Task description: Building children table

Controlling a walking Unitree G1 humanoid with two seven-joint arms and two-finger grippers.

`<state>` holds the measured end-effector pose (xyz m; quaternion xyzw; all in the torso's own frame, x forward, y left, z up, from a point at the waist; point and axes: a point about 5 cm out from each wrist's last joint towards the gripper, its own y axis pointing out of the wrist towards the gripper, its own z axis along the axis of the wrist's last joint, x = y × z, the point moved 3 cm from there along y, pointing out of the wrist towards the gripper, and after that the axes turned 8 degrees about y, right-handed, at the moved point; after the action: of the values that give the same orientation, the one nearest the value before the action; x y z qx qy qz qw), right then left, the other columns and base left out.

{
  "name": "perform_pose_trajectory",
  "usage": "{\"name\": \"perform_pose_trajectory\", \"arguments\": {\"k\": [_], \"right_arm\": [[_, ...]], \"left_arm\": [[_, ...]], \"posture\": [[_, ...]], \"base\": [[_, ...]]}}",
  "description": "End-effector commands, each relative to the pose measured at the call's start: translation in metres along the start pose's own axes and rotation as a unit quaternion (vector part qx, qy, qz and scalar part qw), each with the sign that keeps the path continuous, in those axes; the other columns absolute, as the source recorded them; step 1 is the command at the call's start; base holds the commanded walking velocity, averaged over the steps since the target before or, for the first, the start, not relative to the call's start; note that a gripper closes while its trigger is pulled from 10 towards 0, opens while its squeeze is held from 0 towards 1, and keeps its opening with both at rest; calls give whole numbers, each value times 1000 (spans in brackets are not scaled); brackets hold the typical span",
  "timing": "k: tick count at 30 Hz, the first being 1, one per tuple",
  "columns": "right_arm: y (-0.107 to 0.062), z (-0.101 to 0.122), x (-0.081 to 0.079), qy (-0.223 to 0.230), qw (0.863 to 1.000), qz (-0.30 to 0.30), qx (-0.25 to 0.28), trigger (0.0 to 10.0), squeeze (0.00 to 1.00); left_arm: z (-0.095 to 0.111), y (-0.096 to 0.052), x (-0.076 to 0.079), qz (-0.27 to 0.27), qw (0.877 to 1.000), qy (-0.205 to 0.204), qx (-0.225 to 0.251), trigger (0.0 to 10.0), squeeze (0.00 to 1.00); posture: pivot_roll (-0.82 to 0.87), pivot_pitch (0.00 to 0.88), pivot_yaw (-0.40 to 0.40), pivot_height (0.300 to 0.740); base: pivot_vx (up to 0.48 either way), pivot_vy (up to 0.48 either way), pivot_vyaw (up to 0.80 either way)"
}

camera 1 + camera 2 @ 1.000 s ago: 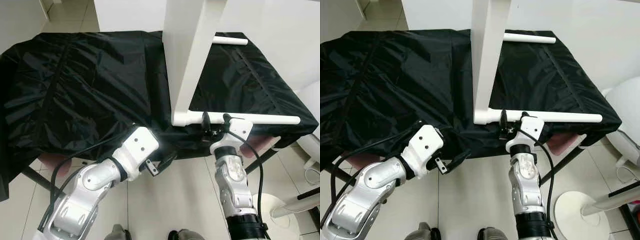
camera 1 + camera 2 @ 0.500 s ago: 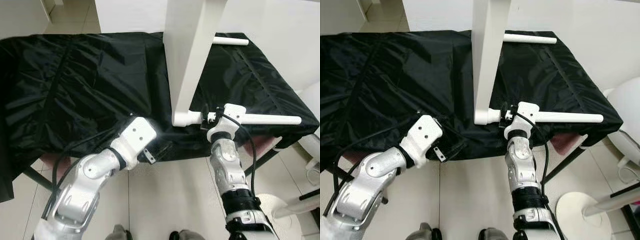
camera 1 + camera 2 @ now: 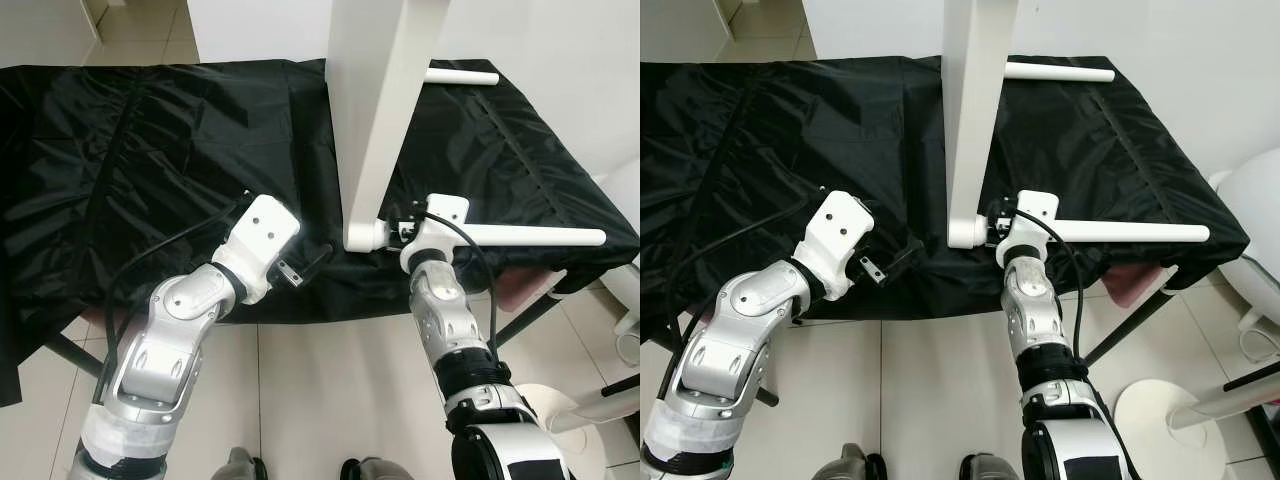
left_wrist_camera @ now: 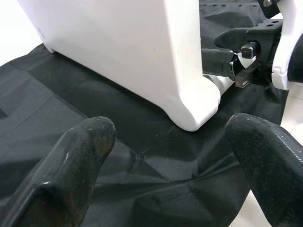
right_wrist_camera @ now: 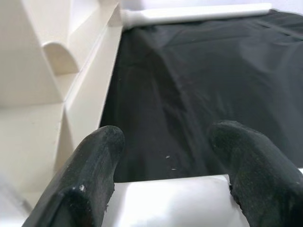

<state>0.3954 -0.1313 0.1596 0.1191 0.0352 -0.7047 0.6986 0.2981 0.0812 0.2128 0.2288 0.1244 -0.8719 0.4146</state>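
Note:
A white table top (image 3: 385,110) stands on its edge on the black-covered bench (image 3: 160,150). A white round leg (image 3: 530,237) sticks out to the right from its near bottom corner (image 3: 362,238). My right gripper (image 3: 402,229) sits on this leg just beside the corner. In the right wrist view its fingers (image 5: 90,179) are open over the leg (image 5: 165,194), which runs crosswise beneath them. My left gripper (image 3: 318,262) hovers open just left of the corner, and in the left wrist view its empty fingers (image 4: 71,161) frame that corner (image 4: 194,116). A second white leg (image 3: 462,76) lies at the bench's far edge.
The black cloth (image 3: 760,130) is wrinkled and hangs over the front edge. A pink bench pad (image 3: 520,290) shows under the cloth at the right. A white stand base (image 3: 1160,425) sits on the tiled floor to the right, with a white rounded object (image 3: 1260,230) beside it.
My right gripper came down onto the leg beside the corner. My left gripper moved mostly level towards the corner.

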Motion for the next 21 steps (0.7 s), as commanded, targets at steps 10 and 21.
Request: {"name": "perform_pose_trajectory", "arguments": {"k": [10, 21], "right_arm": [[6, -10, -35, 4, 995, 91, -38, 10000, 0], [2, -20, -64, 20, 988, 144, -57, 10000, 0]], "left_arm": [[-6, -4, -22, 114, 993, -2, -30, 10000, 0], [-5, -5, -23, 123, 992, -2, -31, 10000, 0]], "posture": [[-21, 155, 28, 740], [-14, 153, 22, 740]], "base": [[0, 0, 0], [0, 0, 0]]}}
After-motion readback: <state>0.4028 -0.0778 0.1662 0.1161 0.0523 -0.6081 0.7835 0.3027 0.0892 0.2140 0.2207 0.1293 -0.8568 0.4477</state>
